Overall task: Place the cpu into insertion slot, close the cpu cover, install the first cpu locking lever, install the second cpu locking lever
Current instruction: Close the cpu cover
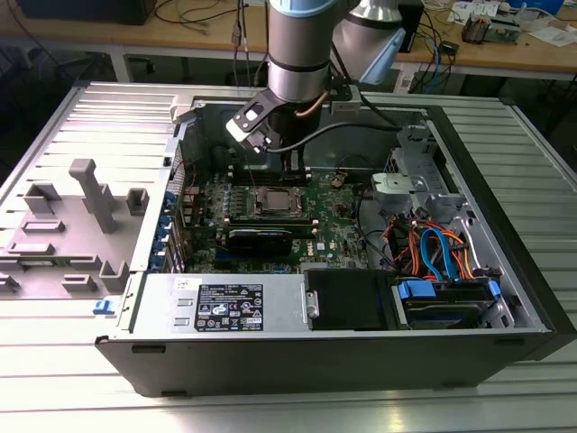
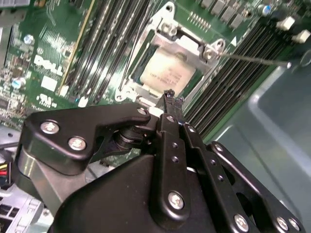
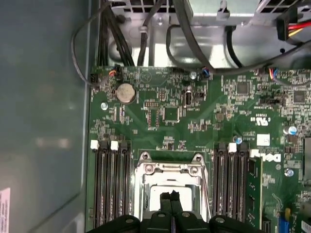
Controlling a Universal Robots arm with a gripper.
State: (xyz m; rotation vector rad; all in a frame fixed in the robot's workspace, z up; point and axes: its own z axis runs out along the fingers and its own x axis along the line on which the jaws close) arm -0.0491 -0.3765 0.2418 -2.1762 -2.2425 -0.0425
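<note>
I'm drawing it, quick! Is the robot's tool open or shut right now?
Tool: shut, nothing seen in it, just above the chip.

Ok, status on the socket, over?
Gripper shut, tips over the cpu. Cpu in slot, cpu cover down around it. One locking lever sticks out over the memory slots.

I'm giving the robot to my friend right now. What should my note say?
Gripper: shut, empty, tips close over the cpu.
Cpu: seated on the board, seen in both wrist views.
Cover: looks closed around the cpu.
Done: cpu placed, and the cover seems shut.
Left: one lever sticks out sideways and looks unlatched. The other lever cannot be made out.
</note>
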